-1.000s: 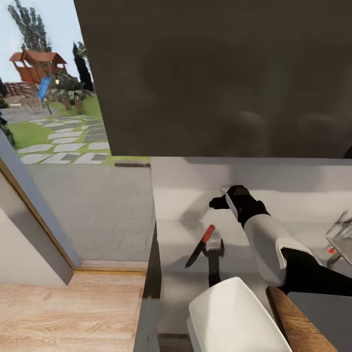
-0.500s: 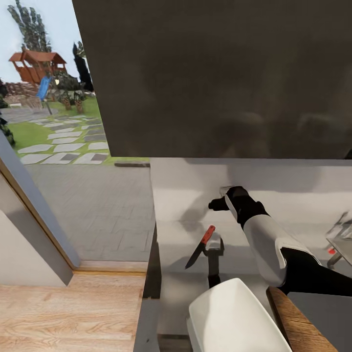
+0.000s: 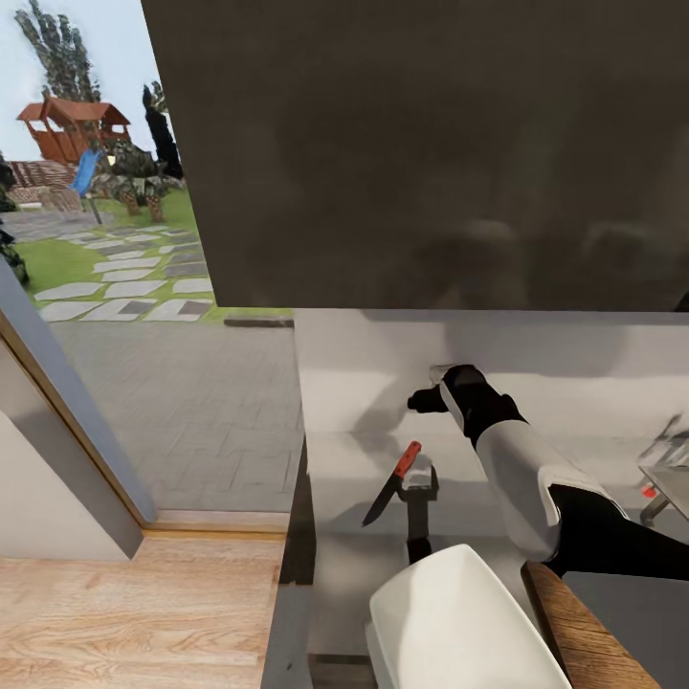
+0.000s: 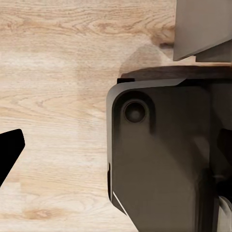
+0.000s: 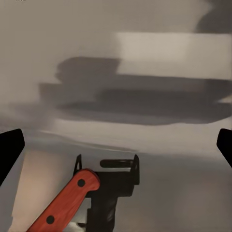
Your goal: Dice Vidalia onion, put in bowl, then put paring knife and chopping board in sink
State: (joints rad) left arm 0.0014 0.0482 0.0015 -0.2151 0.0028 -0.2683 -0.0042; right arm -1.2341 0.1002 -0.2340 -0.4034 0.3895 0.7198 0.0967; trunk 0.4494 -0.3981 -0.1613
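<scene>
While your right arm reaches out over the countertop (image 3: 364, 565), its gripper (image 3: 428, 396) hangs above the grey surface close to the pale back wall (image 3: 383, 354), and the paring knife (image 3: 392, 482) lies below and nearer to you, apart from it. In the right wrist view the two dark fingertips (image 5: 9, 152) sit at opposite edges with a wide gap between them and nothing in the gap, so your right fingers are released. The same view shows the knife's red-orange handle (image 5: 65, 203) slanting across the counter beside a black pronged object (image 5: 113, 188).

In the head view the knife's dark blade points toward the counter's left end, its handle toward the wall. The white bowl (image 3: 459, 622) stands on the countertop nearest you, with the brown chopping board (image 3: 584, 632) just beside it on the right. A corner of the sink (image 3: 670, 469) shows at the far right.

Your left wrist view looks down on wooden floor (image 4: 53, 96) and a dark rounded body (image 4: 159, 159); two black fingertips show at opposite edges, wide apart, so that gripper is spread.
</scene>
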